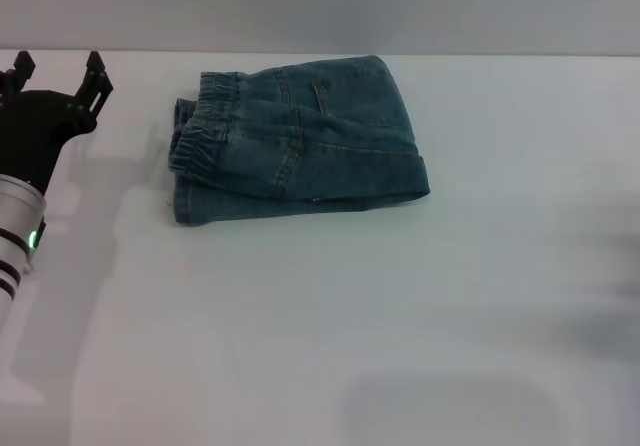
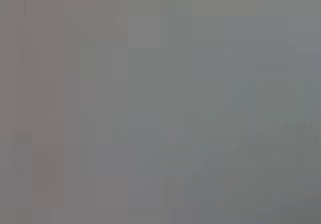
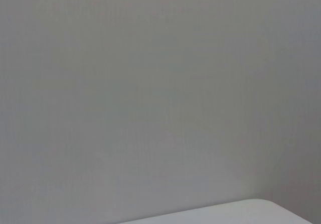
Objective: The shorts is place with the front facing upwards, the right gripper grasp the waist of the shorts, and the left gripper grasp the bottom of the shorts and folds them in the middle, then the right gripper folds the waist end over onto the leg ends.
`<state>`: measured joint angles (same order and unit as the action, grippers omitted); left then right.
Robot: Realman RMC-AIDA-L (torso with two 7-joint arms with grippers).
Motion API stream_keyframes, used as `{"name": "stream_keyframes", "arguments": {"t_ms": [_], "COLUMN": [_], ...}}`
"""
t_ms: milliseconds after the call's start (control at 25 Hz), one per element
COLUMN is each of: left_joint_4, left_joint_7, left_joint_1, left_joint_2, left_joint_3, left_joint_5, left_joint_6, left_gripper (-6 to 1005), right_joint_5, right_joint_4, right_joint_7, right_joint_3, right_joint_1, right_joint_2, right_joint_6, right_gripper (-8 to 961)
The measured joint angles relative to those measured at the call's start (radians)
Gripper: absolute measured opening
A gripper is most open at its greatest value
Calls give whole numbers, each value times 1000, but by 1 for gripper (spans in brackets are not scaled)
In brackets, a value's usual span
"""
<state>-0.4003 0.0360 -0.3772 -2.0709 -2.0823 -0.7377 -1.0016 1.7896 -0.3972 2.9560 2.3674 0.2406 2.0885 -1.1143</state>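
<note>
The blue denim shorts (image 1: 300,146) lie folded into a compact stack on the white table (image 1: 400,316), toward its far side. Their gathered waist (image 1: 205,131) is on top at the stack's left end, and the rounded fold (image 1: 418,178) is at the right end. A flat lower layer edge (image 1: 185,209) peeks out under the waistband; I cannot tell whether it is the leg ends. My left gripper (image 1: 58,66) hovers at the far left, well apart from the shorts, open with nothing between its fingers. The right gripper is out of view.
The table's far edge (image 1: 500,55) meets a grey wall just behind the shorts. The right wrist view holds only grey wall and a white table corner (image 3: 241,211). The left wrist view is a plain grey blur.
</note>
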Motion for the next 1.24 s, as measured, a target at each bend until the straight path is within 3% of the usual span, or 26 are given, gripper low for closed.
{"name": "stream_keyframes", "arguments": {"t_ms": [1240], "left_joint_4": [-11], "left_joint_7": [0], "left_joint_1": [-1], "left_joint_2": [-2], "left_joint_3": [-33], "left_joint_5": [0], "left_joint_6": [0], "left_gripper": [833], "right_joint_5": [-2], "right_joint_4": [16], "right_joint_7": [0], "right_joint_3": [29], "right_joint_1": [35], "right_joint_2": [-7], "right_joint_6": [1], "right_gripper": [639]}}
